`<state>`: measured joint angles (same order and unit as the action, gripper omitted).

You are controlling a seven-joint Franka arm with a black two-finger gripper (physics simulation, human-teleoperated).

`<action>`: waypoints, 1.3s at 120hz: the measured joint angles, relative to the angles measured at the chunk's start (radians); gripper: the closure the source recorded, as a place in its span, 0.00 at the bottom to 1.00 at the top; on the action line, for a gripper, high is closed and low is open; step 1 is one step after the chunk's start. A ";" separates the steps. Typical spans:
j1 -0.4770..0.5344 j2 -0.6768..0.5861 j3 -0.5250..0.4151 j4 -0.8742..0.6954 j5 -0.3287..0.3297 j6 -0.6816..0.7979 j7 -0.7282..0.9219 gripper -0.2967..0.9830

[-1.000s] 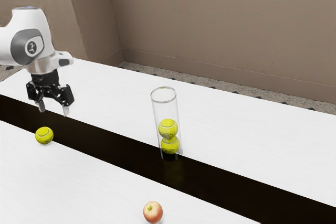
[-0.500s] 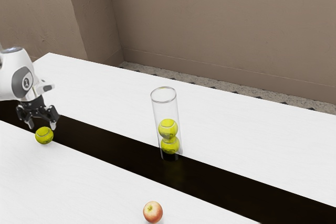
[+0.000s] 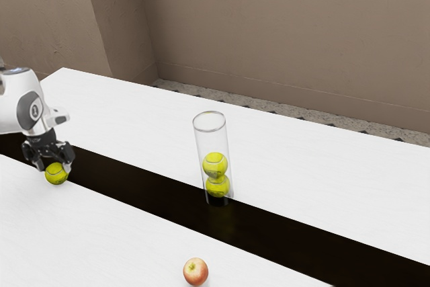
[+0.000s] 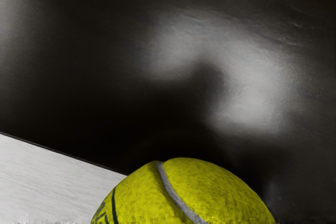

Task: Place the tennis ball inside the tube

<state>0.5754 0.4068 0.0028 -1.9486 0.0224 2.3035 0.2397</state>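
Grasping is the step in hand: at the exterior view's left, the black two-finger gripper stands apart around the fuzzy yellow tennis ball on the black-striped white table. Closing comes next, then lifting above the tall, clear cylindrical tube.

The tube is set on the worktop's strip, between far edge and apple, two balls stacked inside; toward the exterior view's left, the tennis ball is placed at the strip's near edge.
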 joint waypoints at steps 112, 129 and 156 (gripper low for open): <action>-0.001 -0.010 -0.006 -0.005 0.003 -0.046 -0.014 0.55; -0.005 -0.096 -0.032 -0.018 0.005 -0.066 -0.023 0.57; -0.135 -0.377 -0.069 -0.057 -0.035 -0.127 -0.046 0.58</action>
<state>0.4400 0.0302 -0.0658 -2.0060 -0.0127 2.1761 0.1936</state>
